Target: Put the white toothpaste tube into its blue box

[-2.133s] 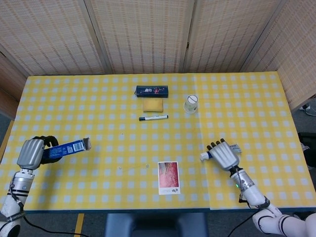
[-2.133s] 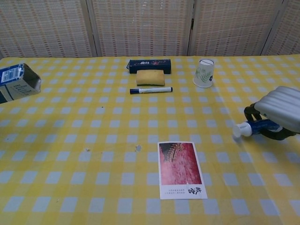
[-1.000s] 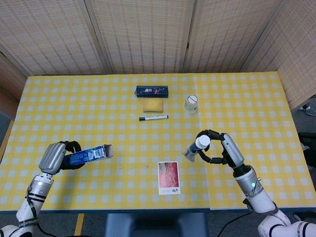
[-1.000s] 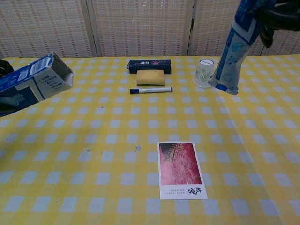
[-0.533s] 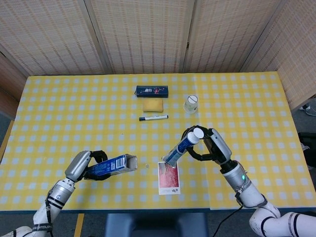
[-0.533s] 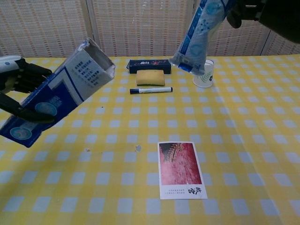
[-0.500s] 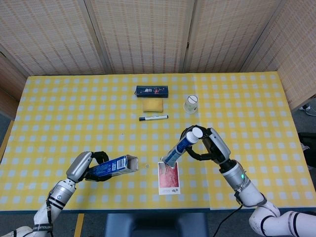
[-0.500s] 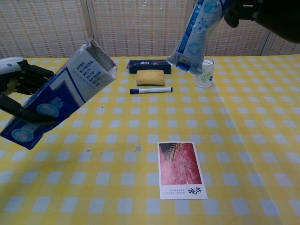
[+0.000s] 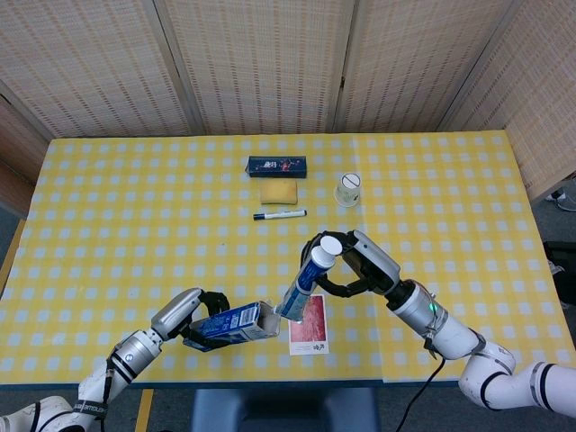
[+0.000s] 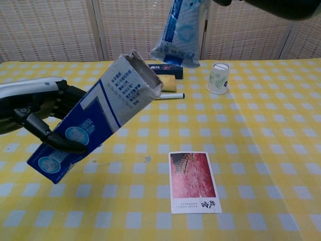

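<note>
Yellow checked table [image 9: 135,207] in front of woven screens; both task items are off the surface, over its near part. We note the left hand [image 9: 184,317] wrapped around the lower half of the box [image 9: 231,322], holding it tilted with its open mouth up and toward the centre. The right hand [image 9: 355,265] grips the tube [image 9: 308,279] near its cap, crimped end pointing down at the mouth. In the head view the crimp sits just beside the mouth; in the chest view it hangs above and behind the opening, so we judge it not yet inside.

Risks, as we judge them:
- The crimp looks about as wide as the mouth. If the flat end is turned off the opening's long side, it catches on the rim and the thin card buckles.
- The tube and box axes do not look lined up (tube steeper than box). Pushing now would pry the box round in the left hand's grasp.
- The tube is held at its far end only, so the free crimp can swing and miss the mouth.
- A dropped item could land on the card [image 9: 308,324] or go off the near edge.
</note>
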`<state>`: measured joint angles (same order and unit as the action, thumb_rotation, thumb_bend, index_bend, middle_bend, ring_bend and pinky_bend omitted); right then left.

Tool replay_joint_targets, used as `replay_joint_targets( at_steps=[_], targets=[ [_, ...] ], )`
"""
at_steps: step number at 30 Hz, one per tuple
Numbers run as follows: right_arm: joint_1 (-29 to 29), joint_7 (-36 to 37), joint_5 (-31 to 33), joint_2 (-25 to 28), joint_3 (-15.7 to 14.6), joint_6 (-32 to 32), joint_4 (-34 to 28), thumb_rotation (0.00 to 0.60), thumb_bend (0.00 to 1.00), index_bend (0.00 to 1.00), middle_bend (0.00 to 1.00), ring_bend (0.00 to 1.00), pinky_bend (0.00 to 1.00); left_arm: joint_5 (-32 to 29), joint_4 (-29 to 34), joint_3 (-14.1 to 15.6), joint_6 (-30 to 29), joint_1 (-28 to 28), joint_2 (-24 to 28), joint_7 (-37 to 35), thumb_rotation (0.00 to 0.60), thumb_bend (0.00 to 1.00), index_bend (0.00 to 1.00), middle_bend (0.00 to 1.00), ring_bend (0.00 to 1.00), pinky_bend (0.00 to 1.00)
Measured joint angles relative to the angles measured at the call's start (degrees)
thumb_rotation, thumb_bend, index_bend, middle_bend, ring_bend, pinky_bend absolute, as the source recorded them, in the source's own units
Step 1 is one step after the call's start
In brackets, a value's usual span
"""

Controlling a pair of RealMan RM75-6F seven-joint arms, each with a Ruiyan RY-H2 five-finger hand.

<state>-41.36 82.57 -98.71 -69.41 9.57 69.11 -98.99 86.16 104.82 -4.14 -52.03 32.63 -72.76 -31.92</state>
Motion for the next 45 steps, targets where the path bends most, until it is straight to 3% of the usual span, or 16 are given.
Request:
replay_joint_targets(
  at_steps=[8, 24, 45],
  targets=[
    [-2.37, 0.16, 0.20, -0.31, -0.17, -0.95, -0.34, 0.600, 0.45, 0.86, 0.74, 0.66, 0.64, 2.35, 0.28, 0.03, 3.93, 4.21, 0.43, -9.61, 0.600, 0.20, 0.64, 0.65, 0.58, 0.54],
    [-4.28, 0.36, 1.11, -4.55, -0.03, 1.80, 0.95, 0.600, 0.45, 0.86, 0.75, 0.66, 0.64, 1.81, 0.02, 0.56, 6.16, 7.89, 0.13, -18.18, 0.600, 0.20, 0.64, 0.65, 0.59, 0.54],
    [-5.92, -1.42, 0.44, -8.56, -3.05, 1.72, 5.45, 0.600, 0.45, 0.86, 0.75, 0.66, 0.64, 4.69, -0.32, 1.90, 1.54, 8.57, 2.25, -26.40, 0.600, 0.20, 0.64, 0.65, 0.59, 0.55]
  ],
)
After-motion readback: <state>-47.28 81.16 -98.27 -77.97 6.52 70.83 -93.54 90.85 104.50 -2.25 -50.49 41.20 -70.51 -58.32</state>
